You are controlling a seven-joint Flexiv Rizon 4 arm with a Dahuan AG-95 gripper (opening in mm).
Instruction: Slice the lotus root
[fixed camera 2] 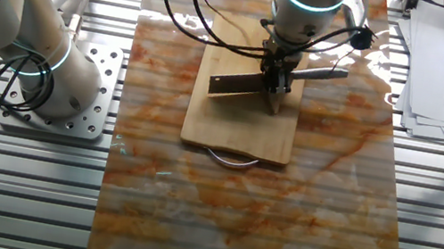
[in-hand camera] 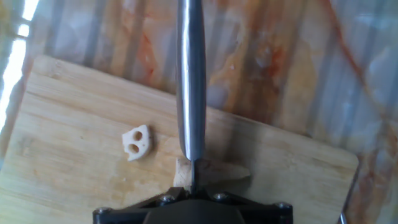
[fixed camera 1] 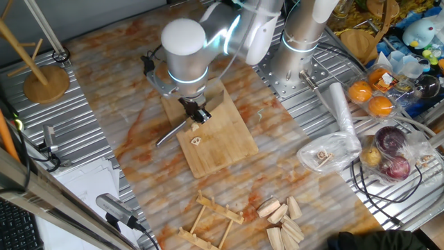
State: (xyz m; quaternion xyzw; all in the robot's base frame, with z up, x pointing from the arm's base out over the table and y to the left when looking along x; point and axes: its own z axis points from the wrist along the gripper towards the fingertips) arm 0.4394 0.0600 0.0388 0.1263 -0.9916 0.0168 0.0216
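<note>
A small pale beige stub of lotus root [in-hand camera: 181, 171] is lying on the pale rectangular wooden board [fixed camera 1: 220, 142], partly hidden under the blade, its long axis lying across the blade. A thin cream slice with small holes [in-hand camera: 136, 142] is lying flat just beside it, apart from the blade. The silver arm is reaching down from above, its wrist pointing straight at the board, and the black tool [fixed camera 1: 196, 115] is sitting clamped on the blade of a long grey steel knife [fixed camera 2: 238, 83], next to the handle. In the hand view the knife's smooth handle is running up the picture, away from the gripper, the blade's edge pressing onto the stub. The board is resting on the glossy orange-veined marble counter [fixed camera 2: 235, 208].
</note>
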